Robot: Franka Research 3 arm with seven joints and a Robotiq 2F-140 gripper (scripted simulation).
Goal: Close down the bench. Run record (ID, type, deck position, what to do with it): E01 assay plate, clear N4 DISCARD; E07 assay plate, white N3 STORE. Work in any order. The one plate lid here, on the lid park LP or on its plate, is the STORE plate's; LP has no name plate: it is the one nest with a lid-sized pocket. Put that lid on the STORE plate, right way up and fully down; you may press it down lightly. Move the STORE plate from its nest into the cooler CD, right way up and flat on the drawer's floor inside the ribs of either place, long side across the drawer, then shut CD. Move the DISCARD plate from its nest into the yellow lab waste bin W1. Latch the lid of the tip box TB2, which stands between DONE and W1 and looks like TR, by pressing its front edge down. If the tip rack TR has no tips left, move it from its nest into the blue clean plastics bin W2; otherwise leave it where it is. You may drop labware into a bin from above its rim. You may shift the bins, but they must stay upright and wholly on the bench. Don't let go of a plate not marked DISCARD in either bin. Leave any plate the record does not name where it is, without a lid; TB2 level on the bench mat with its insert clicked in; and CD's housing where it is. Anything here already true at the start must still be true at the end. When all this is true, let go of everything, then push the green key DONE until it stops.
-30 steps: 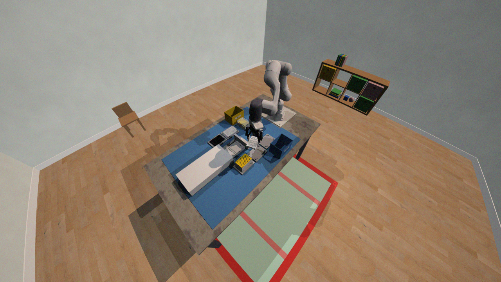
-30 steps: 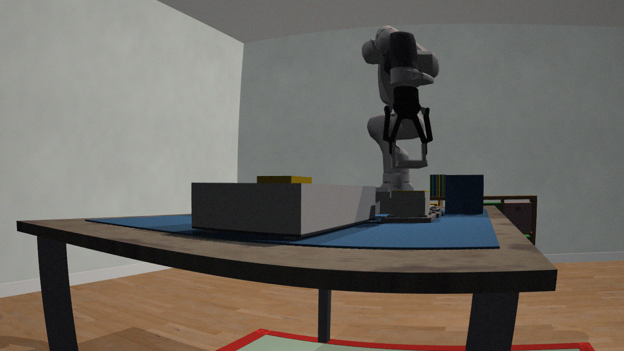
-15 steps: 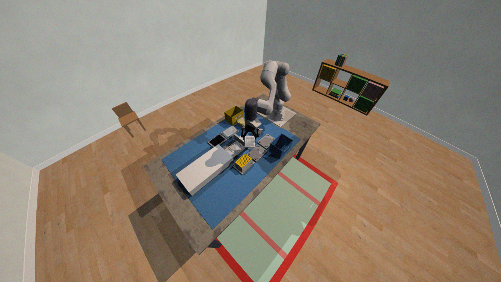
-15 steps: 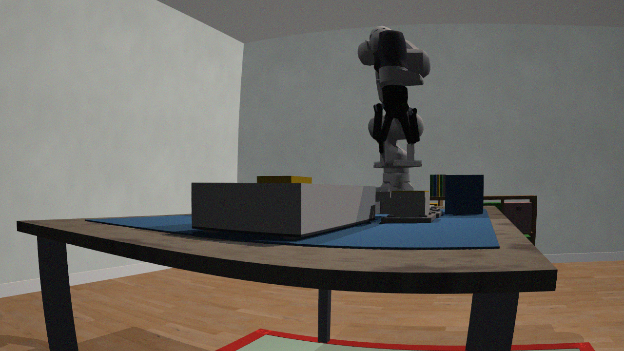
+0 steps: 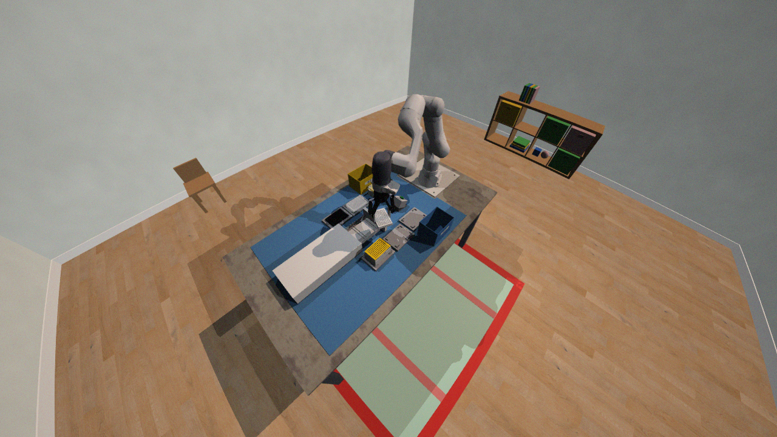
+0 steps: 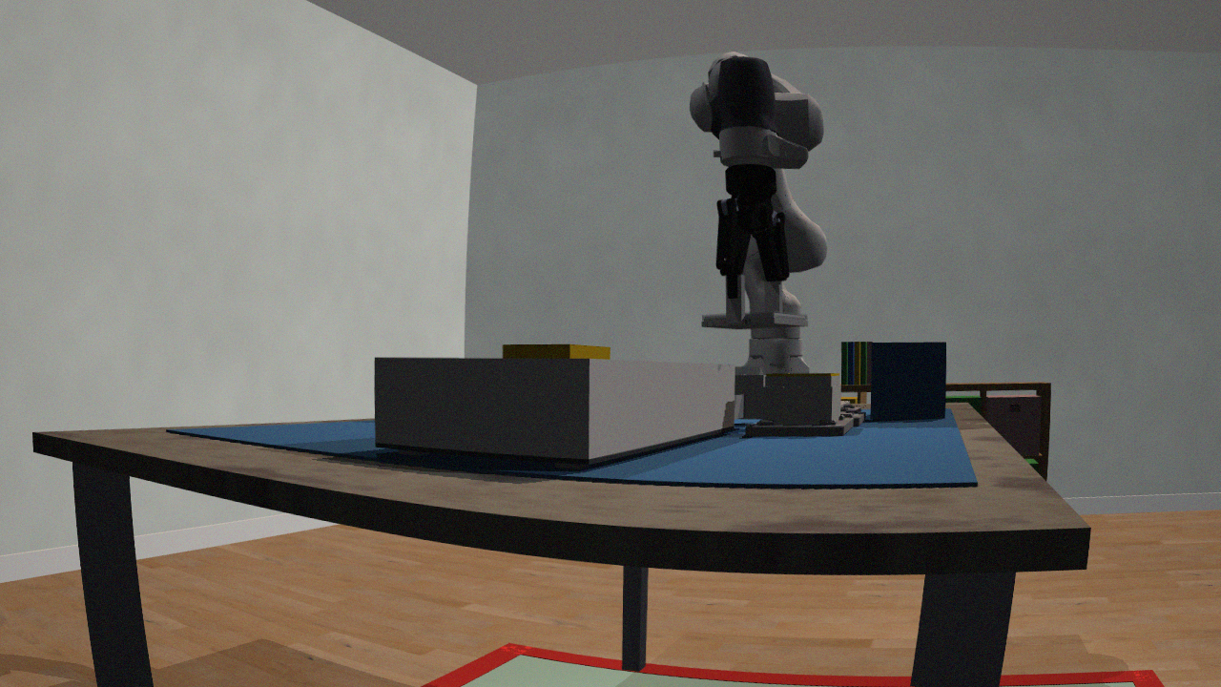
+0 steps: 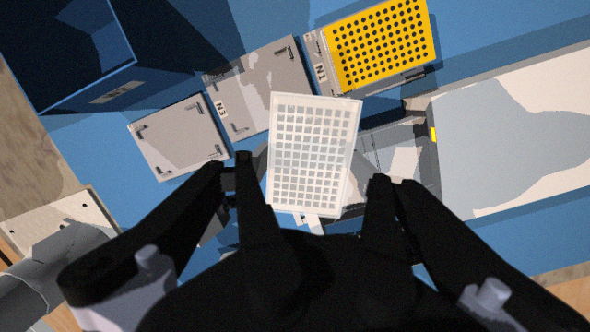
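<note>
Jaws clenched on the white plate, gripping it across its short width; the gripper points straight down and the plate hangs level, well above the worktop. Plate carries a see-through lid, wells visible through it.

Wrist view, directly below and around the plate: an open drawer sticks out of the long white cooler box, partly hidden by the plate. The nest marked N3 sits bare beside it, with a second bare nest next to that. Yellow tip rack sits in the nest marked N1, holes dark; cannot tell whether any tips remain.

Blue bin stands on the right side of the blue mat, upright, near the two bare nests. Yellow bin stands at the far left corner of the mat, near the arm base. In the top view a black plate and a pale plate sit in nests to the left of the gripper.

Exterior view: the plate shows edge-on under the gripper, higher than the cooler box top and the blue bin rim.

Off the worktop: a wooden chair by the far left wall, a shelf unit by the far right wall.
</note>
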